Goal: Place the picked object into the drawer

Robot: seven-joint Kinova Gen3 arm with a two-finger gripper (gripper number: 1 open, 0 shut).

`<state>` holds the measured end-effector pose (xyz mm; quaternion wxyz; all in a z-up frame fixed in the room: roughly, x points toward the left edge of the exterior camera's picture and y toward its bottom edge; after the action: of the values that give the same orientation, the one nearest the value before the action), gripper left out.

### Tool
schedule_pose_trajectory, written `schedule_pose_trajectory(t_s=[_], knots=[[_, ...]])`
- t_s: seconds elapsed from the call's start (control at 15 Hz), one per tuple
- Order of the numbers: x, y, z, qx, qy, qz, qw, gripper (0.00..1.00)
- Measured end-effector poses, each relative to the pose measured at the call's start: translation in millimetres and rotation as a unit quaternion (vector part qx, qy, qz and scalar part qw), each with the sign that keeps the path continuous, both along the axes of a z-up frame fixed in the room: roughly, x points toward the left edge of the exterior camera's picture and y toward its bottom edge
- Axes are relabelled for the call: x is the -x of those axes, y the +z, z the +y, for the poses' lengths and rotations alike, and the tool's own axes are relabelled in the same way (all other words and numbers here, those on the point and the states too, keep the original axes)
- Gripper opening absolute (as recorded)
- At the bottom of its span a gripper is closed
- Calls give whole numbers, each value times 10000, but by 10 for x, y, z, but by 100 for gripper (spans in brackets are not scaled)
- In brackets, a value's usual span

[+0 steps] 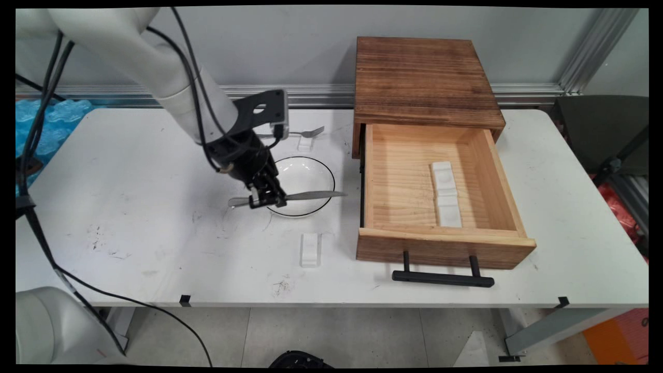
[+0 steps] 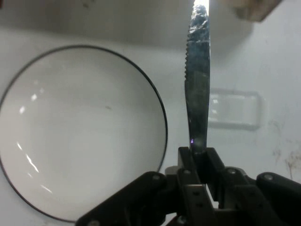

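Pincer (image 1: 267,197) is clamped on a table knife (image 1: 305,196) — jaws pinch it about where handle meets blade, knife held roughly level. Handle end sticks out toward the bench's left edge, serrated blade runs out toward the drawer side. In the hand view the blade (image 2: 198,80) goes straight up from between the fingers, teeth on its left edge.

Knife hangs well above the glass plate (image 1: 303,176) w/ the thin black edge; it's clear of the rim. Plate sits mid-bench, a bit toward the far edge.

Around it:
- fork (image 1: 306,133) lying on a small white rest beyond the plate, near the far edge
- another white rest (image 1: 311,249), bare, on the bench toward the near edge, in front of the plate
- wooden box (image 1: 422,77) right of the plate, its drawer (image 1: 445,246) pulled open toward the near edge, black handle out front
- white cutlery rest (image 1: 446,194) lying inside the drawer, right of centre

Handling, my read: knife is stiff metal, thin and smooth — likely to pivot or slip in a two-finger pinch if you knock the tip. Grip near the balance point looks sensible; blade end isn't drooping. Glass plate is the fragile bit, so mind the blade near its rim.
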<state>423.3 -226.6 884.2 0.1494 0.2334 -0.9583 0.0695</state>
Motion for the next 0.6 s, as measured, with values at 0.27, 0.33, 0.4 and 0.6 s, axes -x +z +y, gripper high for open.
schedule_pose_trajectory(t_s=[0.27,0.33,0.4,0.6], knots=[[149,153,-153,115,-10,49,9999,0],[190,190,-191,140,-24,59,9999,0],[236,227,-232,169,-36,77,9998,0],[391,321,-351,253,-104,130,9995,0]])
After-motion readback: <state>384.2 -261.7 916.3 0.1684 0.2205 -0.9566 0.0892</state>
